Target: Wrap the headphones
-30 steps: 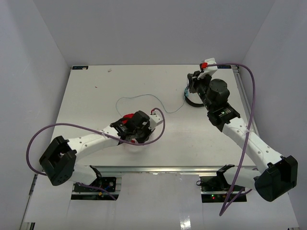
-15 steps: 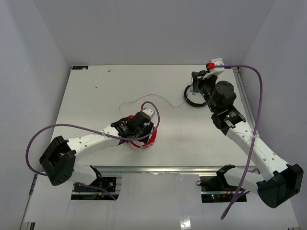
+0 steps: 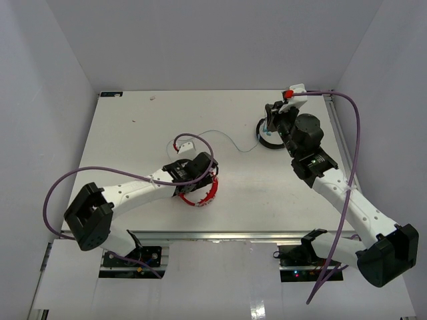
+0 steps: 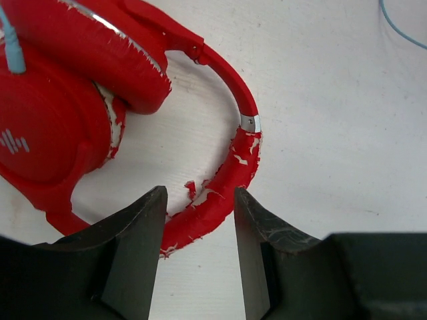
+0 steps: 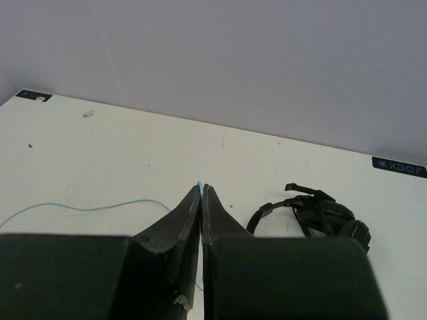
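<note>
White surface under pale walls. Left end effector parted, astride the headband of the red headphones, earcups ahead to its left. Right end effector pinched on their blue cable.

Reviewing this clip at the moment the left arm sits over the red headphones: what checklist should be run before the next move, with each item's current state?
1. Left gripper straddles the headband of the red headphones: ok, jaws open with a finger on each side.
2. Firm hold on the headband: not ok, nothing is clamped yet.
3. Right gripper holds the cable: ok, shut, with a pale blue tip showing between its fingertips.
4. Cable lies loose on the table: ok, in slack curves.
5. Cable clear of the black headphones: cannot tell, the right gripper hides that stretch.
</note>
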